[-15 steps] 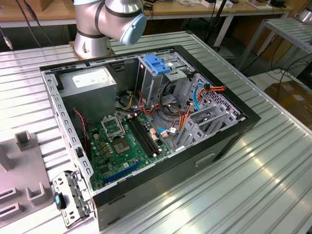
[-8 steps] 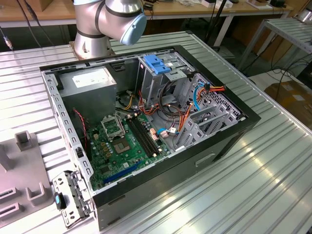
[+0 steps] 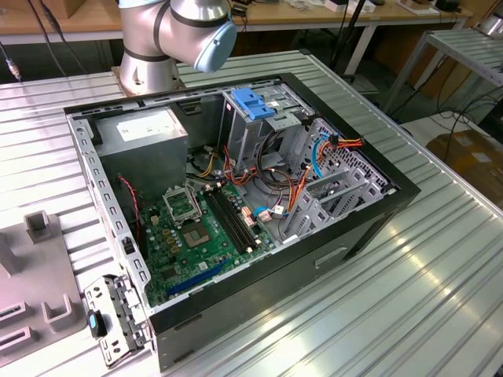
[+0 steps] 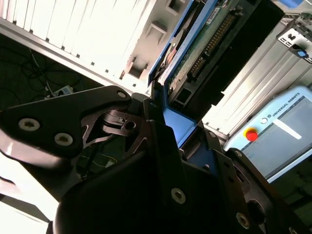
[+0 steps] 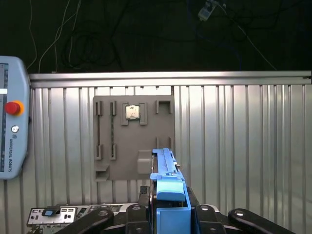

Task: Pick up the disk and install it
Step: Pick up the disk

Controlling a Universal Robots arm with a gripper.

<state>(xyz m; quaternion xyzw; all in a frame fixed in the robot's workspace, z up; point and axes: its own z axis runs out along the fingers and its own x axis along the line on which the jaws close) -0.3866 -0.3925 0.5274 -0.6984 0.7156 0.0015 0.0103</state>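
My gripper (image 5: 168, 210) is clamped narrow on the disk (image 5: 165, 187), with the jaws pressed against its two flat sides. In the first wrist view I see the disk edge-on, its bright blue rail standing up from between my fingers (image 5: 143, 196). In the second wrist view the gripper (image 4: 178, 130) holds the disk (image 4: 209, 46) by one end. The dark body and the green circuit board with its connector strip reach away from me, and blue plastic runs along the edge.

Past the disk in the first wrist view lies a gray fixture plate (image 5: 126, 156) on the ribbed metal table (image 5: 243, 146), with a small chip (image 5: 132, 112) seated in one of its pockets. A teach pendant (image 5: 12, 126) with a red button rests on the table, well apart from the plate.

In the exterior view the open computer case (image 3: 314, 267) lies on its side in the middle of the frame. Its motherboard (image 3: 196, 236) is exposed, and the light-blue latch (image 3: 253, 102) sits at the upper middle. My arm (image 3: 181, 31) rises at the top, toward the exterior view's left.
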